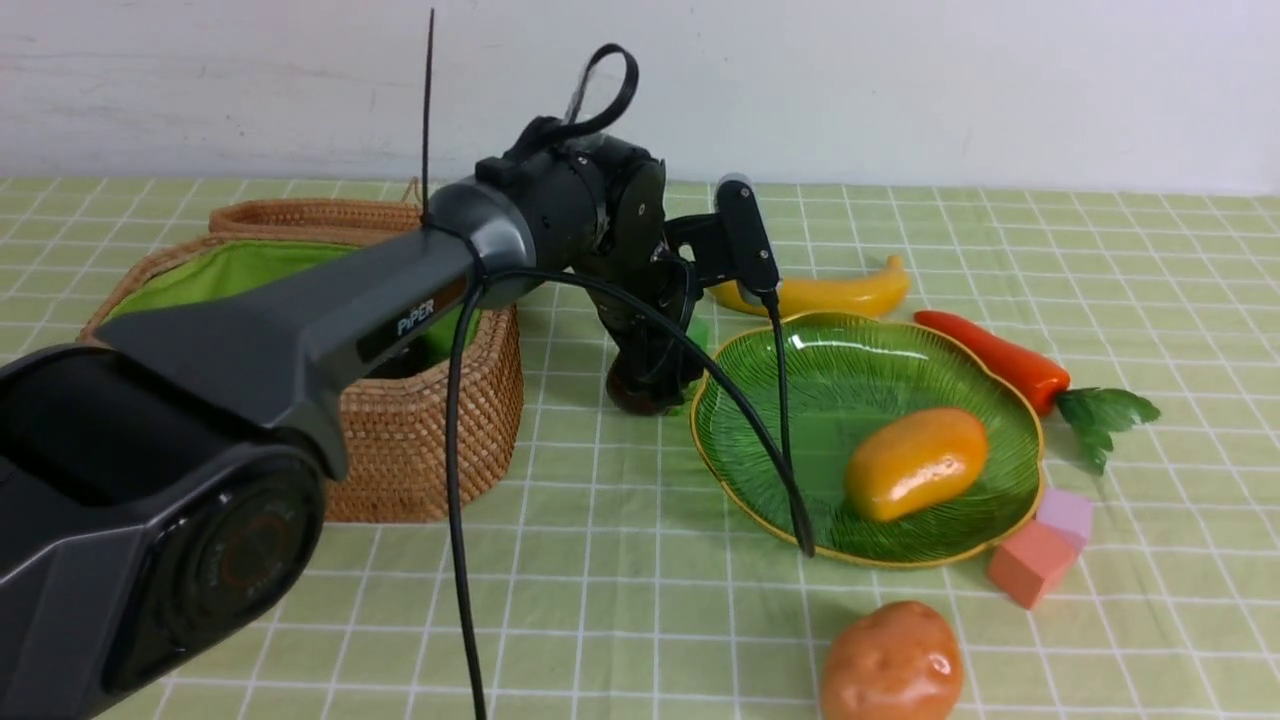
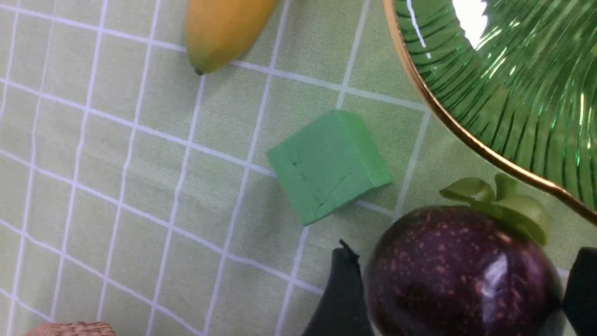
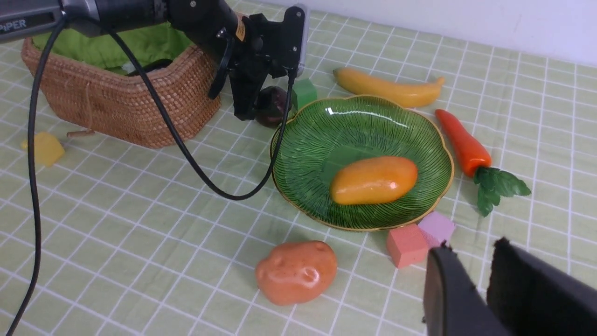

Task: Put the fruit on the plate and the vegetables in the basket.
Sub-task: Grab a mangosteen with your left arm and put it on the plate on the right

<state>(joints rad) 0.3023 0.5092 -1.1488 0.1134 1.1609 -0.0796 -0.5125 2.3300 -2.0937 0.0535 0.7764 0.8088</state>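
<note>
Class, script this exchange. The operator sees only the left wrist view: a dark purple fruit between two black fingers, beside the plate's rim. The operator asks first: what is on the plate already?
Observer: Only a mango lies on the plate.
Operator: Which vegetables are still on the table?
Observer: The carrot, right of the plate, and the potato, on its near side.
Operator: Anything in the basket?
Observer: Yes, something dark lies inside it; I cannot tell what.
</note>
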